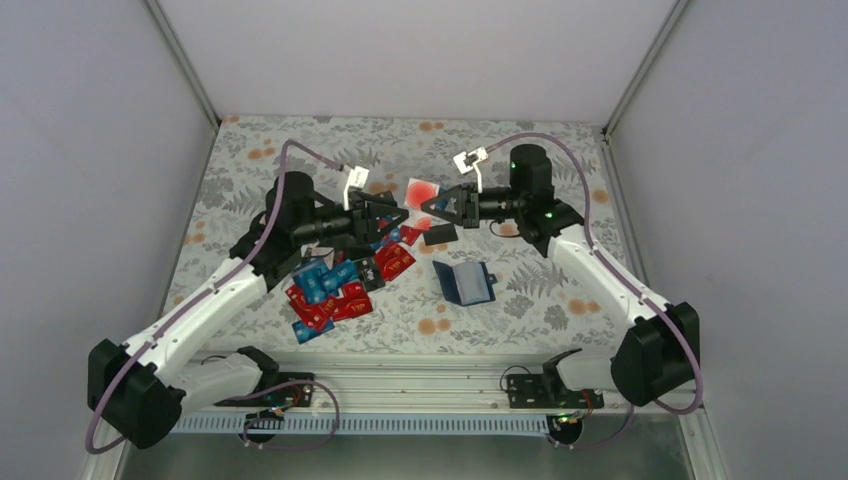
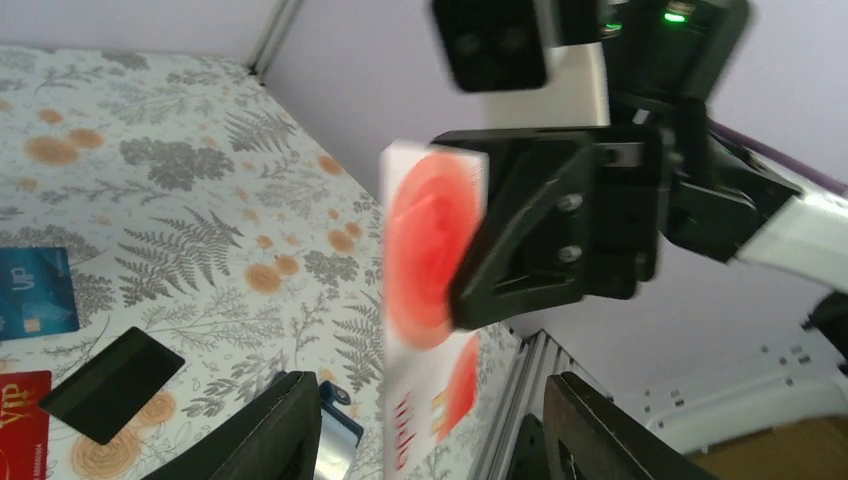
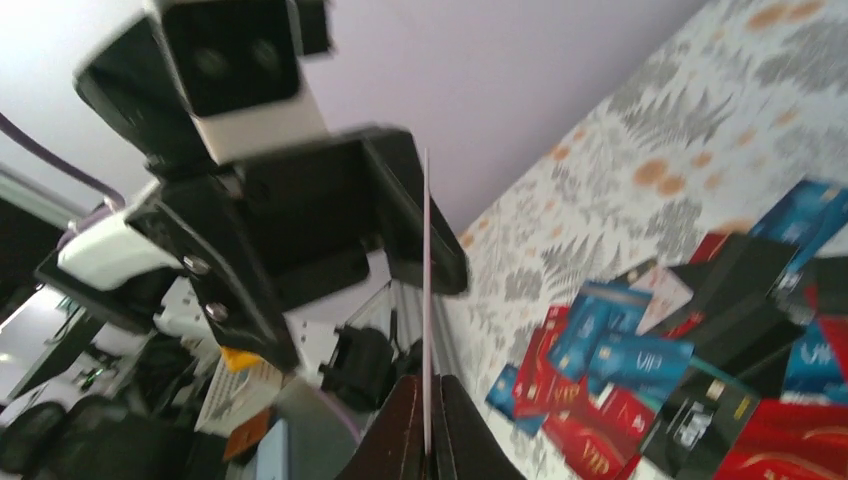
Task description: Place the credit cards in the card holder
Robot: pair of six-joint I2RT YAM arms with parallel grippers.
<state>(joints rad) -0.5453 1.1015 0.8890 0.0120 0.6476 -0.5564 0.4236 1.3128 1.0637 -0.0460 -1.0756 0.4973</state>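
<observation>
R gripper (image 1: 428,204) pinches card (image 2: 425,240); L gripper (image 1: 399,214) open.

The left arm (image 1: 215,300) and right arm (image 1: 600,270) share one build: smooth white link shells between bulky matte black joint housings, the largest black blocks at 7 and 4 o'clock in the overhead view. A mauve cable (image 1: 284,170) loops loosely along each arm. Both bases are bolted to a ribbed silver rail (image 1: 420,385) at 6 o'clock. The left end effector (image 1: 398,224) and right end effector (image 1: 425,205) are black and wedge-shaped, with angular fingers. Each wrist carries a white camera block (image 2: 495,45) with a black twin-lens face. Silver screws (image 2: 568,203) dot the black finger bracket. Small green lights (image 1: 548,213) glow on the right arm's housing.
</observation>
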